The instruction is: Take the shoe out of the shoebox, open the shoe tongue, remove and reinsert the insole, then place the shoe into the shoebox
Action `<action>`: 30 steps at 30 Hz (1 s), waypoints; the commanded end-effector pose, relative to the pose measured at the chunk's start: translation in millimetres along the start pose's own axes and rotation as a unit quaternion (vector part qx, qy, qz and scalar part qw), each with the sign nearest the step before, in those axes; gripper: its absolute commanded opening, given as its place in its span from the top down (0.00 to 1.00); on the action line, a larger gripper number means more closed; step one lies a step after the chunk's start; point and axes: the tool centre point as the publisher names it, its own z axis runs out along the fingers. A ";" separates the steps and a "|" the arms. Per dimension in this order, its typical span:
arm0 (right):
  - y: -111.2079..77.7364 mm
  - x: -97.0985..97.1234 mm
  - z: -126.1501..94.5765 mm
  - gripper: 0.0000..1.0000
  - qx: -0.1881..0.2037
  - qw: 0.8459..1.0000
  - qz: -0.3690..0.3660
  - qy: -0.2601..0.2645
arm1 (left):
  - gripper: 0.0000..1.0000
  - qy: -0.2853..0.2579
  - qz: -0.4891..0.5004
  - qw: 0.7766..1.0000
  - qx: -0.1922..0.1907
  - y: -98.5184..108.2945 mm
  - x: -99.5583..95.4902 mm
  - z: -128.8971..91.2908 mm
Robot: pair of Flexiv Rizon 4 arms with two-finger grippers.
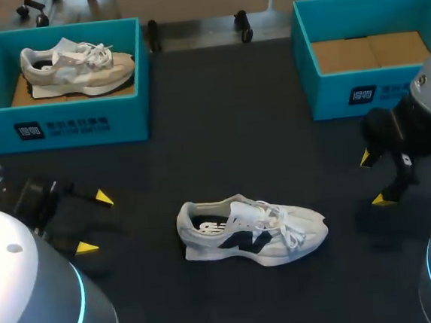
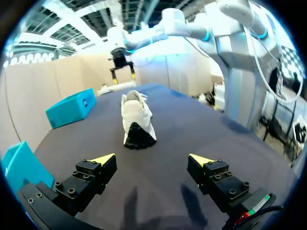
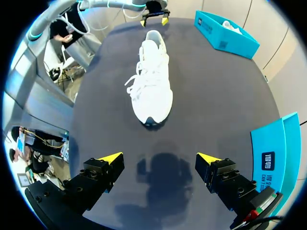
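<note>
A white shoe with a dark side mark point(image 1: 251, 228) lies on its sole in the middle of the dark table, toe to the right. My left gripper point(image 1: 95, 222) stands open to its left, and in its wrist view point(image 2: 152, 160) the shoe's heel point(image 2: 136, 120) is ahead of the fingers. My right gripper point(image 1: 376, 179) stands open to the shoe's right; its wrist view point(image 3: 159, 158) faces the toe point(image 3: 151, 86). Nothing is between either pair of fingers. An empty teal shoebox point(image 1: 364, 50) with a cardboard floor sits at the back right.
A second teal shoebox point(image 1: 65, 76) at the back left holds another pale shoe point(image 1: 75, 68). Bare dark tabletop point(image 1: 220, 131) lies between the two boxes and around the middle shoe.
</note>
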 end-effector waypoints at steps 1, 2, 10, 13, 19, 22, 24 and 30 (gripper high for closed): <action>-0.1 1.1 0.7 0.00 0.001 1.000 0.000 -0.001 | 0.00 -0.008 -0.050 0.998 0.044 6.3 3.8 4.4; -0.1 1.1 0.7 0.00 0.001 1.000 0.000 -0.001 | 0.00 -0.008 -0.050 0.998 0.044 6.3 3.8 4.4; -0.1 1.1 0.7 0.00 0.001 1.000 0.000 -0.001 | 0.00 -0.008 -0.050 0.998 0.044 6.3 3.8 4.4; -0.1 1.1 0.7 0.00 0.001 1.000 0.000 -0.001 | 0.00 -0.008 -0.050 0.998 0.044 6.3 3.8 4.4; -0.1 1.1 0.7 0.00 0.001 1.000 0.000 -0.001 | 0.00 0.001 -0.065 0.996 0.063 17.4 6.8 14.9; -0.1 1.1 0.7 0.00 0.001 1.000 0.000 -0.001 | 0.00 0.002 -0.078 0.993 0.085 25.3 1.9 19.3; -0.1 1.1 0.7 0.00 0.001 1.000 0.000 -0.001 | 0.00 -0.007 -0.084 0.992 0.091 29.5 -1.6 24.0; -0.1 1.1 0.7 0.00 0.001 1.000 0.000 -0.001 | 0.00 -0.070 -0.097 0.989 0.087 29.1 -1.7 30.2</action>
